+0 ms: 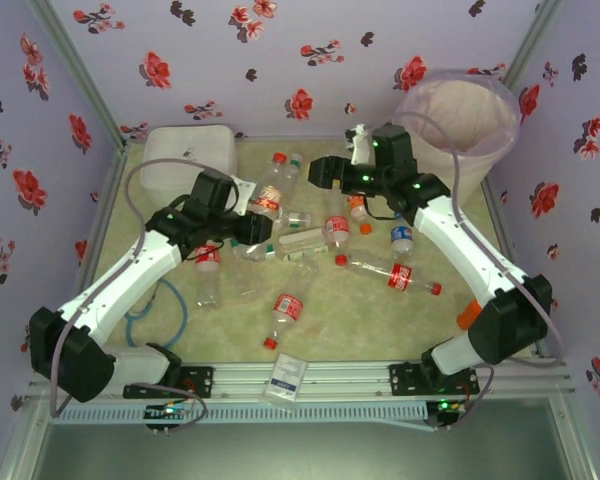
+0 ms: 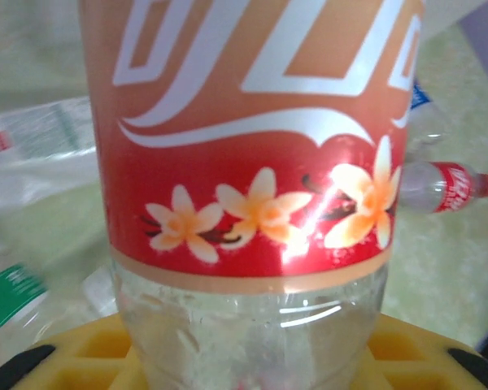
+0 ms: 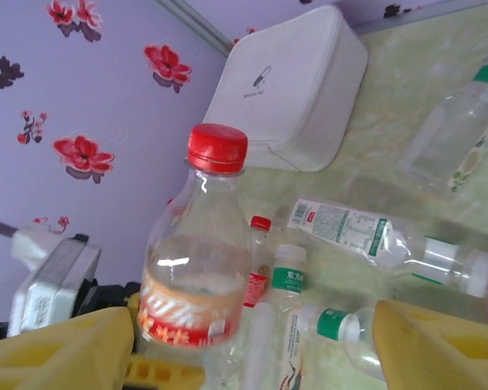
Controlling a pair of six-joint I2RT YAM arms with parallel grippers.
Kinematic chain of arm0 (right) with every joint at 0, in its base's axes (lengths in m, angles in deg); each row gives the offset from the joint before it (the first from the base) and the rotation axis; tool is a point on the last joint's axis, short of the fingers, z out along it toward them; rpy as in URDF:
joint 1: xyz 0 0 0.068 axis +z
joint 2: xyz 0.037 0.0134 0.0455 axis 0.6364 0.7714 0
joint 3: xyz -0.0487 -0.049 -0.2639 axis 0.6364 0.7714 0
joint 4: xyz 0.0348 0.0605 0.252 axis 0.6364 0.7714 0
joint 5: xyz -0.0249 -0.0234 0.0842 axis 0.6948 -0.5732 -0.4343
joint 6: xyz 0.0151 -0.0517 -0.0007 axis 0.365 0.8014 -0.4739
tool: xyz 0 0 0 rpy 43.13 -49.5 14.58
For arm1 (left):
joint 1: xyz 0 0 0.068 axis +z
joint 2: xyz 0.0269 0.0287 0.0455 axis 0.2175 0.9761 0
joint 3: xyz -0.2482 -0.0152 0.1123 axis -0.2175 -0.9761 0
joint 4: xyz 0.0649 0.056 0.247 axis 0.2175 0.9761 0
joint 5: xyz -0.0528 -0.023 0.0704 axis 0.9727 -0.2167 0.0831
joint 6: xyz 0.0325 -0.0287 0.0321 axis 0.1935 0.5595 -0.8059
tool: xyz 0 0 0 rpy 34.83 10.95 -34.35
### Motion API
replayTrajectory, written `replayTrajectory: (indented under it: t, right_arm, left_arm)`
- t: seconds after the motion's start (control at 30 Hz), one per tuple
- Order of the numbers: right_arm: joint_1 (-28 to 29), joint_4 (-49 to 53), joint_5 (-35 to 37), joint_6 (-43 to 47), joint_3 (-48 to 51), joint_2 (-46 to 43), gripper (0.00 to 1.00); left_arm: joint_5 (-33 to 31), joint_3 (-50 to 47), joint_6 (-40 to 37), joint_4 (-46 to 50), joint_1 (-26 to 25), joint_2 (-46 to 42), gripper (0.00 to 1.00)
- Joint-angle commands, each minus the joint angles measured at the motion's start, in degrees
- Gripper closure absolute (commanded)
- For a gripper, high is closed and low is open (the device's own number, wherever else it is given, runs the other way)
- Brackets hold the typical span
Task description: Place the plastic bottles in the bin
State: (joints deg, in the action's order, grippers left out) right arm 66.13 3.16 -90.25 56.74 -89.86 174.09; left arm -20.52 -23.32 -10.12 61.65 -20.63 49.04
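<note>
Empty and red-capped, a cola bottle hangs upright above mid-worktop, its lower body seated in the left pincer. That pincer appears clenched on the bottle, though the wrist view is too close to show the fingers meeting. The right pincer hangs nearby with jaws wide apart, gripping nothing. Other plastic bottles lie scattered across the worktop. The bin sits at the far right corner, well apart from the held bottle. Light and thin-walled, the bottle would likely buckle under a hard squeeze, and its smooth label may slip. The stiffer band just below the label, or the shoulder under the cap, looks the surest hold.
</note>
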Motion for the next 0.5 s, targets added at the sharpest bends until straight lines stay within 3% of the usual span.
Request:
replayTrajectory:
  t: [0.0,0.23,0.47]
  right_arm:
    - [0.61,-4.95,-1.98,-3.01,-2.76,2.01,0.18]
    - [2.04,-9.26,-4.35,-6.13,-4.65,6.15,0.21]
    - [2.04,-9.27,-3.67,-6.34,-5.17,7.04,0.46]
  left_arm:
    - [4.5,0.75,-2.6,-6.76,-1.34,0.97,0.69]
    - [4.99,1.11,-3.48,-7.94,-3.85,2.25,0.7]
    - [4.98,1.46,-3.4,-8.56,-4.08,2.97,0.69]
